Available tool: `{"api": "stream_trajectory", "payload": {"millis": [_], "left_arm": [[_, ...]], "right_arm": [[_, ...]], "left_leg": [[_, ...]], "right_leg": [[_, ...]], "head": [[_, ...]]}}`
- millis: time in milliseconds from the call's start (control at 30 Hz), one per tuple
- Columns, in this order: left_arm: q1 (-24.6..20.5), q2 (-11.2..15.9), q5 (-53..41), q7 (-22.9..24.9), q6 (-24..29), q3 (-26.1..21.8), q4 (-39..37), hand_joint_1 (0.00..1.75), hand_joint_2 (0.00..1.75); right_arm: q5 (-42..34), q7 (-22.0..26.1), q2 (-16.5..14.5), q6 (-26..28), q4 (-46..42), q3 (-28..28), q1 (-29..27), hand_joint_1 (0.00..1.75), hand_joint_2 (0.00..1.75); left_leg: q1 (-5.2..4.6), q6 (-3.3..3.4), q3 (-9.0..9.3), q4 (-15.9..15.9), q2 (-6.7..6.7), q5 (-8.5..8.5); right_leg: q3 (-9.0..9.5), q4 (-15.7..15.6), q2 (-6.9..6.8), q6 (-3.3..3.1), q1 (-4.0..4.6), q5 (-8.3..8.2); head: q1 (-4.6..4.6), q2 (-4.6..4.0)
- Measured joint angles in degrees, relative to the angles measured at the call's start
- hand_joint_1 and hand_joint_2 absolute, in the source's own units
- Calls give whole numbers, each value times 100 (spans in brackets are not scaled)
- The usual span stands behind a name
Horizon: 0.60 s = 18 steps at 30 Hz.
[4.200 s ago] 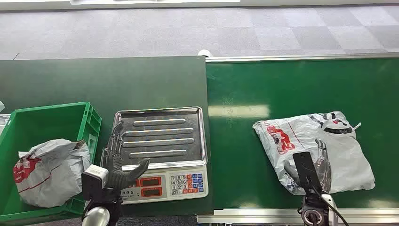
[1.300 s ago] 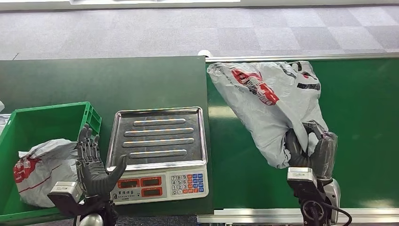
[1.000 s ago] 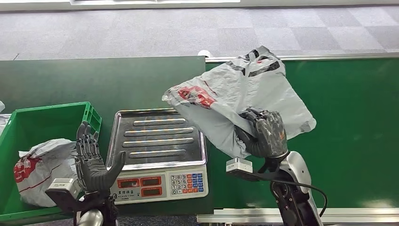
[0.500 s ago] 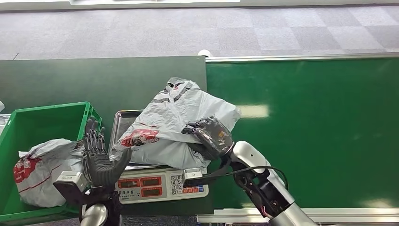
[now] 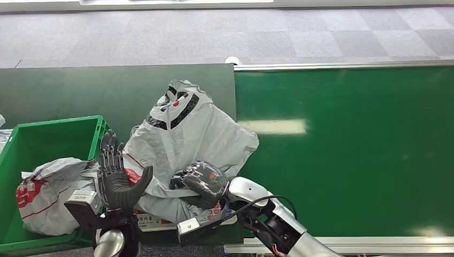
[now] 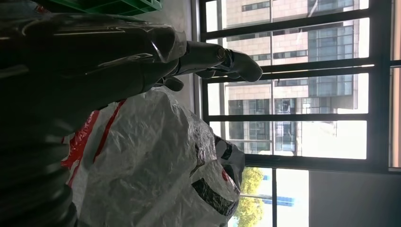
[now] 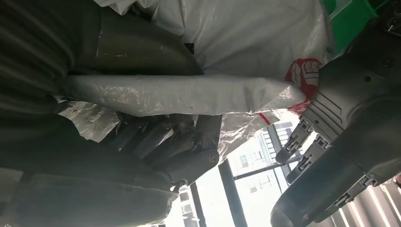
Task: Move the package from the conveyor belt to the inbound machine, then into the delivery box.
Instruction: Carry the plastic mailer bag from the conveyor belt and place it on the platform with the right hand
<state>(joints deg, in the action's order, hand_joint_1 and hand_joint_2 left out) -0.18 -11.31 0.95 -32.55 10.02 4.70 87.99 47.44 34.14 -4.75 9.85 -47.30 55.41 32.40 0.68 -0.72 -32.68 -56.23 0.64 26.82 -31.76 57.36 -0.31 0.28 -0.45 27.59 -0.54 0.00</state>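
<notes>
A grey plastic package [image 5: 187, 136] with red and black print lies draped over the scale, hiding most of its steel tray. My right hand [image 5: 199, 182] grips the package's near edge above the scale's keypad [image 5: 211, 212]; the right wrist view shows a fold of the package [image 7: 189, 94] clamped under my dark fingers [image 7: 179, 137]. My left hand [image 5: 115, 176] stands upright and open beside the package's left edge, its fingers spread, between the green box [image 5: 32, 139] and the scale. The left wrist view shows the package [image 6: 151, 156] close below my left hand [image 6: 118, 52].
The green delivery box at the left holds another grey package [image 5: 51, 195]. The green conveyor belt [image 5: 348, 150] stretches to the right with a metal rail [image 5: 342, 65] at its far side. A dark green table [image 5: 107, 91] carries the scale and box.
My right hand has carried the package leftward and nearer, off the belt and onto the scale, and the bag has turned so its black print lies at the far end. The left hand rose slightly.
</notes>
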Motion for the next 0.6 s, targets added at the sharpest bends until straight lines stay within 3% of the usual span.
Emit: {"api": "stream_trajectory", "payload": {"millis": [167,333,367,467,500,600], "left_arm": [[-6,1,-21,6,-60,7,-10,0,175],[-71,1,-24,19,-108,18,-84,0,175],[-81,2,-24,20,-108,23,-96,0,175],[-85,6,-24,20,-108,32,-111,0,175],[-83,8,-23,20,-108,32,-113,0,175],[-62,14,-24,20,-105,24,-113,0,175]], "right_arm": [[-419,10,1,-33,-26,63,-7,175,175],[-1179,50,76,-711,-497,31,-99,175,175],[-1214,16,90,-764,-561,31,-111,165,175],[-1266,-91,126,-755,-653,12,-141,41,175],[-1282,-124,140,-696,-672,-10,-154,6,175],[-1361,-213,186,-380,-771,-142,-218,0,175]], "left_leg": [[0,0,2,-1,0,0],[1,0,1,0,1,0],[1,0,0,0,1,0],[1,0,0,0,1,0],[0,0,0,0,1,0],[0,0,0,0,0,0]], "right_leg": [[-1,0,0,0,0,-1],[-4,0,0,-1,1,0],[-4,0,0,-1,1,0],[-3,0,0,-1,1,0],[-3,0,0,0,0,0],[-2,0,0,0,0,0]], "head": [[-1,0],[-1,0],[-1,0],[0,0],[1,0],[-1,0]]}}
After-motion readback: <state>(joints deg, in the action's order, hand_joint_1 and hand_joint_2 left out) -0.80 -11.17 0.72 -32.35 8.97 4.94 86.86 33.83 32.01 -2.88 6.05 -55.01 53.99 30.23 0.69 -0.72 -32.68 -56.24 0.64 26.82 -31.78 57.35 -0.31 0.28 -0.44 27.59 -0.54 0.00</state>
